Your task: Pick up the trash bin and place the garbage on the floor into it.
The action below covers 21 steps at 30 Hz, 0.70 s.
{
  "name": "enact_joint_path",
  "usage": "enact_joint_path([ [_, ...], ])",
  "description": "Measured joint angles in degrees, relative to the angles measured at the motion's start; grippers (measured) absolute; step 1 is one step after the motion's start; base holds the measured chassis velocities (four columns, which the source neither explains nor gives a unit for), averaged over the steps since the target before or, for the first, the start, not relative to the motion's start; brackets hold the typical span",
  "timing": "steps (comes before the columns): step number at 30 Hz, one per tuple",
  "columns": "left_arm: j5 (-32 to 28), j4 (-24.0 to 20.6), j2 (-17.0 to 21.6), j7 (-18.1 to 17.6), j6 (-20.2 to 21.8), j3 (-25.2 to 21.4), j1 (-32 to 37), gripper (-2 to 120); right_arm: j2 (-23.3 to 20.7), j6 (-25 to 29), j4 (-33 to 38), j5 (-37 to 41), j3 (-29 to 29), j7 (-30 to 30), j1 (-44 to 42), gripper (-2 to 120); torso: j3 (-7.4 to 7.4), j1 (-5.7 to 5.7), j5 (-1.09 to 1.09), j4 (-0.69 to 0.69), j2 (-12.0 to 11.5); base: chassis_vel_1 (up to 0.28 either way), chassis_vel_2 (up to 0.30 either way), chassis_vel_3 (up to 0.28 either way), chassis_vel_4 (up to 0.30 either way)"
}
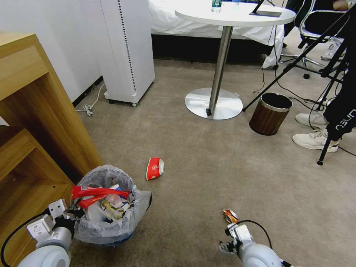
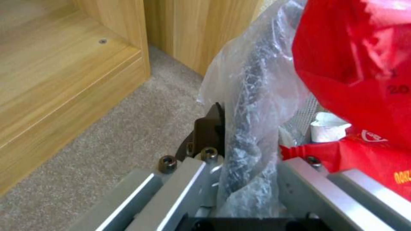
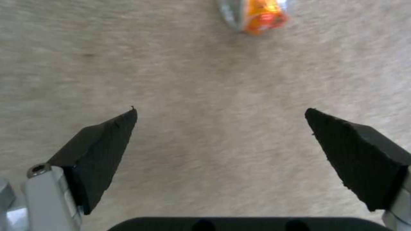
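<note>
The trash bin (image 1: 107,222) stands on the beige floor (image 1: 207,163) beside the wooden cabinet, its crinkled whitish bag stuffed with red wrappers and paper. My left gripper (image 1: 74,214) is shut on the bin's near rim; in the left wrist view the bagged rim (image 2: 246,128) is pinched, one dark finger (image 2: 210,126) outside it. A red-white paper cup (image 1: 154,168) lies on its side right of the bin. A crushed orange-silver piece of garbage (image 1: 230,215) (image 3: 255,14) lies just ahead of my right gripper (image 1: 230,229) (image 3: 220,112), which hovers open over bare carpet.
A wooden cabinet (image 1: 33,111) rises at the left. Farther off are a white unit (image 1: 128,52), a round table's metal base (image 1: 214,103), a brown wood-look bin (image 1: 270,113), tripod legs (image 1: 326,148) with cables, and a person's white shoes (image 1: 315,139).
</note>
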Motion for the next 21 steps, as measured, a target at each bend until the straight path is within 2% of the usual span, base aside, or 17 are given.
enact_joint_path([
  [4,0.05,0.0,0.05,0.09,-0.35,-0.11,0.31,1,-1.29,0.83,-0.59,-2.5,-0.01,-0.92,0.16,100,0.0,0.0,-0.01,0.0,0.0,0.0,0.0,0.0,0.0],
  [5,0.07,-0.01,0.16,0.13,-0.42,-0.14,0.44,1,-1.76,2.9,-1.9,-6.6,-0.48,-2.77,1.23,100,0.0,0.0,-0.01,0.0,0.0,0.0,0.0,0.0,0.0],
  [7,0.07,-0.08,0.19,0.15,-0.46,-0.14,0.47,1,-1.69,2.92,-2.26,-6.93,-0.71,-3.43,2.1,100,0.0,0.0,-0.01,0.0,0.0,0.0,0.0,0.0,0.0],
  [13,-0.06,-0.38,0.31,0.16,-0.73,-0.24,0.61,1,-0.31,3.43,-6.2,-10.36,-4.0,-5.16,7.23,100,0.0,0.0,0.0,0.01,0.0,0.0,0.0,0.0,0.0],
  [21,-0.14,-0.37,0.32,0.16,-0.96,-0.08,0.37,1,1.21,4.5,-11.21,-13.48,-5.62,-7.19,9.84,100,0.0,0.0,-0.01,0.01,0.0,0.0,0.0,0.0,0.0],
])
